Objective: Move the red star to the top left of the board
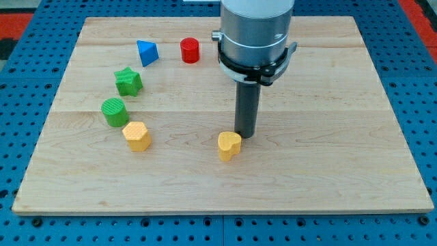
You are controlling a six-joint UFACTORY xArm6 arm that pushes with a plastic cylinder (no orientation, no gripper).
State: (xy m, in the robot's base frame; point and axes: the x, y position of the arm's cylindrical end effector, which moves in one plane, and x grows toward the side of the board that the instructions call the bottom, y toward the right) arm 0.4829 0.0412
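No red star shows in the camera view. The only red block is a red cylinder (pixel 190 50) near the view's top, left of the arm. My tip (pixel 245 134) rests on the wooden board (pixel 328 137) near its middle. It stands just above and to the right of a yellow heart-shaped block (pixel 229 145), close to or touching it. The arm's wide grey body hides part of the board's top middle.
A blue triangular block (pixel 147 52) lies left of the red cylinder. A green star (pixel 128 81), a green cylinder (pixel 114 111) and a yellow hexagon (pixel 136 135) form a curve down the left side. A blue pegboard surrounds the board.
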